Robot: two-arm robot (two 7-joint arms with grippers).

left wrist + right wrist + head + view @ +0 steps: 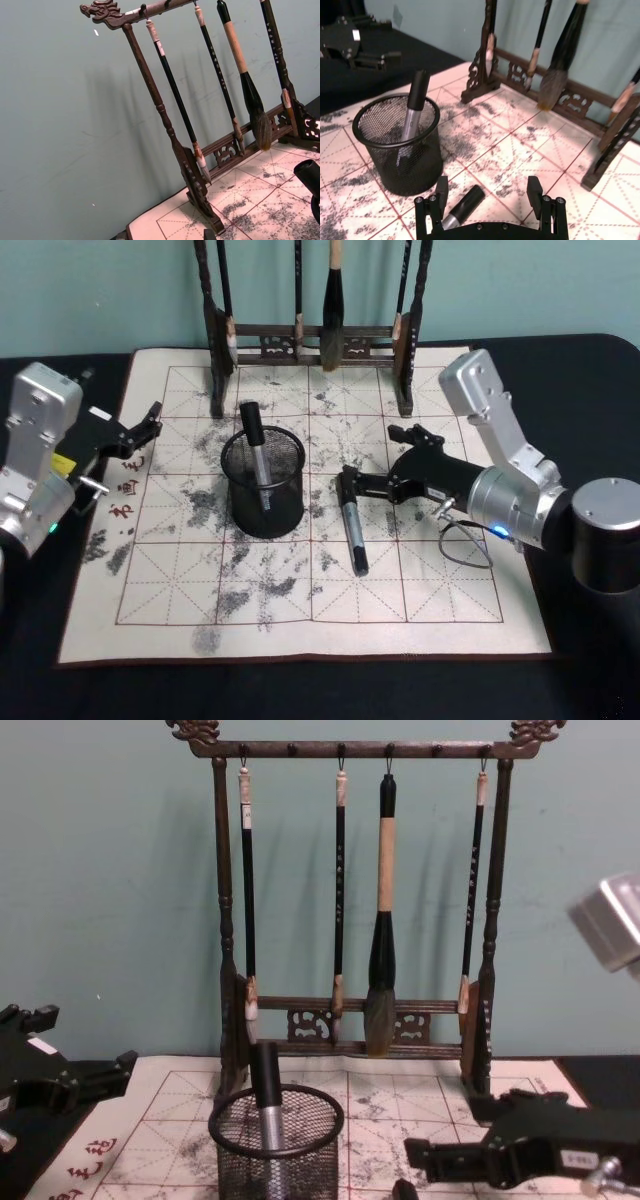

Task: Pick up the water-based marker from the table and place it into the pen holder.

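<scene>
Right gripper [487, 192], wide open and empty, brackets the marker [462, 207] end; we judge closing comes next, left gripper [150, 428] idle.

This looks like a calligraphy writing desk set up indoors against a plain teal painted wall [100, 870]. A table draped in black cloth [590, 370] carries a cream felt practice mat [430, 590] printed with a red grid of squares and heavily blotched with grey-black ink. At the mat's far edge stands a tall dark carved wooden brush rack [222, 920] with a dragon-head finial [102, 10], and long-handled calligraphy brushes [383, 920] hang from its top rail. A round black wire-mesh pen holder [265, 505] sits on the mat. Red brush-style characters [125, 495] mark the mat's left border, too small to read. It may be a staged bench rather than a working studio.
</scene>
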